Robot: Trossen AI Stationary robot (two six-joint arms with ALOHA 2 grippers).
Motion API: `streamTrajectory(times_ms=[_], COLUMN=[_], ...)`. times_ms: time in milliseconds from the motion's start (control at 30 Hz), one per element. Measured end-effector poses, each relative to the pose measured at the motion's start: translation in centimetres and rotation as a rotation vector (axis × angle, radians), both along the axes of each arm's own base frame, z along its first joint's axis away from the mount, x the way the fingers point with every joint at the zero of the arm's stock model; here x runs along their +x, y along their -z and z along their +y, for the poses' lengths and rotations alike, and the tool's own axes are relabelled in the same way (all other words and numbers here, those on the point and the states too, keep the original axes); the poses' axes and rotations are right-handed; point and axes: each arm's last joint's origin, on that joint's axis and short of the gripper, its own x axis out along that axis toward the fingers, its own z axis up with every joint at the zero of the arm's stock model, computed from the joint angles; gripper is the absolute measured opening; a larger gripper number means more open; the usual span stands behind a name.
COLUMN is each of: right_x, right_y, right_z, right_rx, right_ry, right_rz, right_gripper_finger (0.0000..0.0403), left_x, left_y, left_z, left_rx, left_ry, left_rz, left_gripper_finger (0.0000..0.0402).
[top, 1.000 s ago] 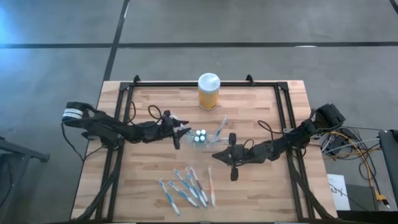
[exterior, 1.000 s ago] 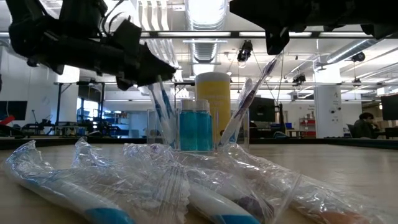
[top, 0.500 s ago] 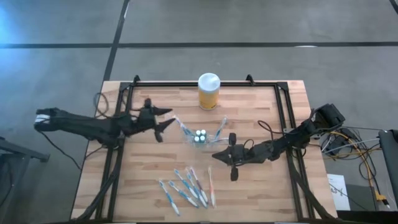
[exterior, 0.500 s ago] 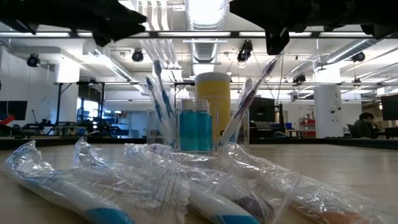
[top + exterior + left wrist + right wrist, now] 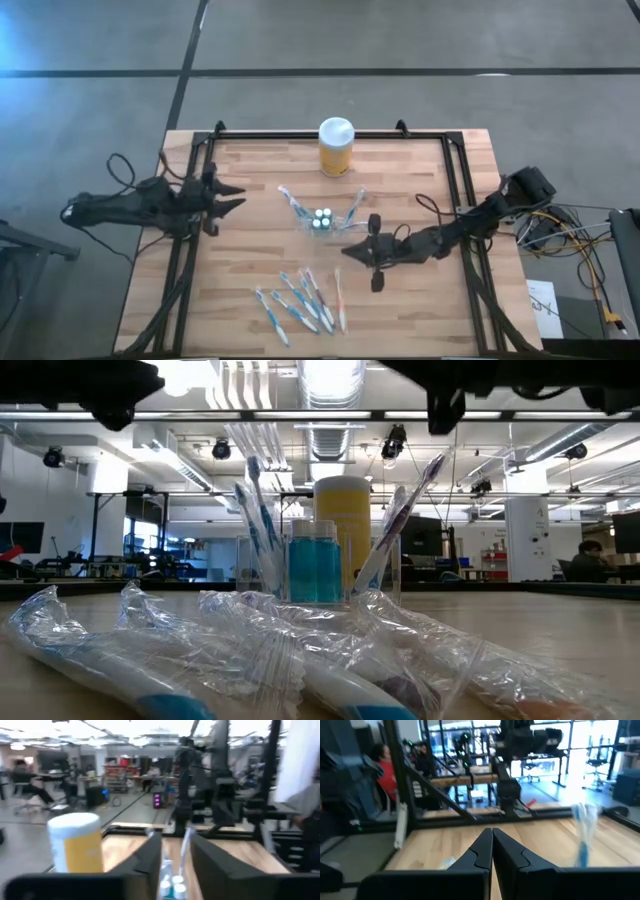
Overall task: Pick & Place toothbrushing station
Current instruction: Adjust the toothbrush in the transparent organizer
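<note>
High view: left gripper (image 5: pixel 232 197), jaws apart and empty, sits near the surface (image 5: pixel 250 285) edge; right gripper (image 5: pixel 348 251), jaws together, waits beside the holder (image 5: pixel 320 219) where toothbrushes stand upright.

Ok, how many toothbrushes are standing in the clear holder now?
2 for certain: one toothbrush leaning off the holder's left side, another toothbrush off its right. The low view hints at others close beside them.
</note>
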Motion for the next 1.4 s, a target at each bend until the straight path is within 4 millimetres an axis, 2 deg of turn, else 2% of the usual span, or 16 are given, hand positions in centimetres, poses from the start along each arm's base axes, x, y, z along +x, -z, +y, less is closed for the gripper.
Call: streamTrajectory(times_ms=[133, 167, 333, 533, 633, 767, 933, 1200, 1400], right_x=[0.1, 0.1, 0.3, -0.2, -0.3, -0.1, 0.2, 0.6, 1.0], right_y=[-2.2, -2.5, -3.6, -2.8, -2.5, -2.8, -3.0, -2.1, -2.8], right_z=[0.7, 0.9, 1.6, 1.7, 0.6, -1.0, -3.7, -7.5, -8.3], right_rx=[-0.018, -0.034, -0.045, -0.057, -0.017, -0.02, -0.011, -0.047, -0.088], right_ry=[-0.02, -0.025, -0.012, 0.023, 0.118, 0.29, 0.411, 0.513, 0.542], right_rz=[0.002, 0.031, 0.231, 0.539, 0.67, 0.699, 0.786, 0.835, 0.821], right_gripper_finger=[0.0008, 0.0008, 0.0008, 0.0008, 0.0008, 0.0008, 0.0008, 0.0008, 0.0008], left_x=[-0.3, -0.4, -0.4, -0.5, -0.5, -0.5, -0.5, -0.5, -0.5], left_y=[1.6, 2.0, 3.8, 4.3, 4.2, 4.1, 4.0, 4.0, 4.1], left_z=[-0.1, -0.1, -0.2, -0.3, -0.3, -0.3, -0.3, -0.3, -0.3], left_rx=[0.004, 0.004, -0.017, -0.023, -0.026, -0.026, -0.026, -0.026, -0.028], left_ry=[0.044, 0.05, 0.061, 0.115, 0.118, 0.118, 0.119, 0.119, 0.119], left_rz=[0.013, 0.01, 0.033, 0.022, 0.016, 0.005, -0.011, -0.004, -0.002], left_gripper_finger=[0.0022, 0.0012, 0.0009, 0.0008, 0.001, 0.0004, 0.001, 0.0004, 0.0011])
